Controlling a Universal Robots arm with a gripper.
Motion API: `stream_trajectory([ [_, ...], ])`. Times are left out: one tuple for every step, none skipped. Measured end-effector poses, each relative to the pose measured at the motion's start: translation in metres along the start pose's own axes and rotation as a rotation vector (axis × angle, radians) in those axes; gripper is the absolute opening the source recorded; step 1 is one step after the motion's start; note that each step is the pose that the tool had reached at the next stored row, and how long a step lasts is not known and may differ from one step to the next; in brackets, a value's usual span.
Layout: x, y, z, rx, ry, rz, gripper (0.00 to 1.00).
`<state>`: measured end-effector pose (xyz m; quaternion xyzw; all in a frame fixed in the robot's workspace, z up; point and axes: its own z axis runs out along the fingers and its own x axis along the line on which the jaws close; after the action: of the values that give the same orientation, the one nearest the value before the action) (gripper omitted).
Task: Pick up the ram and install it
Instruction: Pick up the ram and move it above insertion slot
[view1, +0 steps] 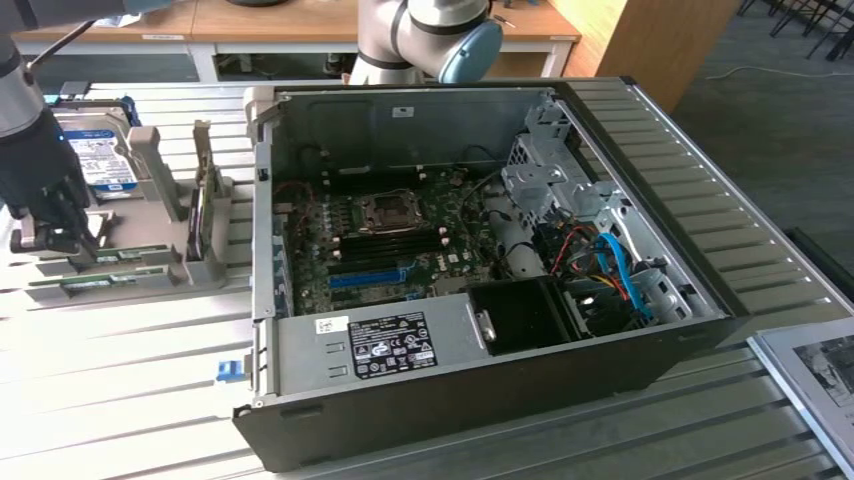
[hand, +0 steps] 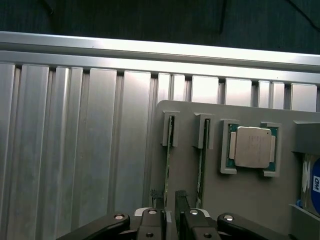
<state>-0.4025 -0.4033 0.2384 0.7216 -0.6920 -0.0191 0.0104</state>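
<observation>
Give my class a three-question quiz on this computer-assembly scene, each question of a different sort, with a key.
1. True or false: the ram that the gripper straddles is seated in the motherboard.
2. Multiple choice: what else lies in the grey holder? A) a processor chip B) a fan C) a screwdriver
3. Fill in: the computer case lies on its side with its side cover ____.

Key: 1 false, the ram stands in a slot of the grey holder, with a finger on either side of it; 2 A; 3 off.
</observation>
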Motion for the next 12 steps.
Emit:
stream_trajectory([
  [0.000,0.0000,0.0014,0.0000,0.0000,0.000,0.24],
  [0.000,-0.0001,0.0028,0.0000,0.0000,0.000,0.24],
  [0.000,-0.0002,0.0042,0.0000,0.0000,0.000,0.24],
  [0.000,-0.0002,0.0056,-0.0001,0.0000,0.000,0.24],
  [0.000,-0.0003,0.0071,0.0000,0.0000,0.000,0.24],
  [0.000,-0.0003,0.0085,-0.0001,0.0001,0.000,0.24],
  [0.000,-0.0004,0.0100,0.0000,0.0000,0.000,0.24],
  [0.000,-0.0004,0.0113,0.0000,0.0000,0.000,0.24],
  [0.000,-0.0005,0.0123,0.0000,0.0000,0.000,0.24],
  [0.000,-0.0005,0.0130,-0.0001,0.0001,0.000,0.24],
  [0.001,-0.0005,0.0131,-0.0003,0.0002,0.000,0.24],
  [0.001,-0.0005,0.0131,-0.0003,0.0002,0.000,0.24],
])
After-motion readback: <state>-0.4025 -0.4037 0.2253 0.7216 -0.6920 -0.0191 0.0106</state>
